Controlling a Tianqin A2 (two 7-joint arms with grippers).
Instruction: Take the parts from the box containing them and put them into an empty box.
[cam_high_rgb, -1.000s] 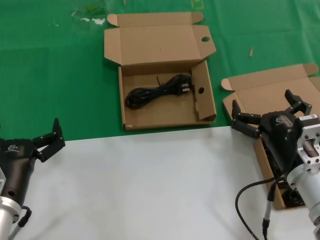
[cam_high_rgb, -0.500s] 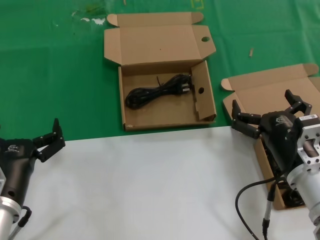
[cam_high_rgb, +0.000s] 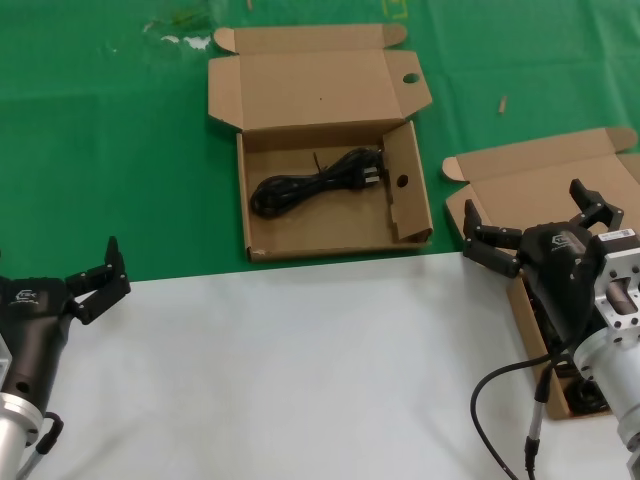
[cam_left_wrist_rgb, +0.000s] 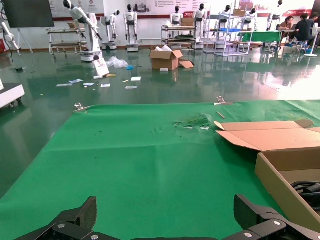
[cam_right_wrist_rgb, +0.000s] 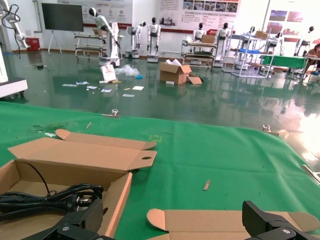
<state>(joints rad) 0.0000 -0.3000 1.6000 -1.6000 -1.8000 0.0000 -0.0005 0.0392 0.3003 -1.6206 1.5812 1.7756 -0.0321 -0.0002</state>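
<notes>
Beneath the wide-spread right end effector (cam_high_rgb: 535, 232), the plain-lidded box (cam_high_rgb: 520, 185) is mostly hidden.

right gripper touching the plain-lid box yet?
Cannot tell. In the head view the open right gripper overlaps the plain-lidded box, so height above it is unclear. The right wrist view shows only its lid past the fingertips, no contact.

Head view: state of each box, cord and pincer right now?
Brown cardboard box with round holes: lid open, one cord inside.
Black coiled power cord: lying flat in that box.
Plain-lidded brown cardboard box: lid open, contents mostly hidden behind the right arm.
Left pincer: open, empty, at the near left over the white surface.
Right pincer: open, empty, above the plain-lidded box.
</notes>
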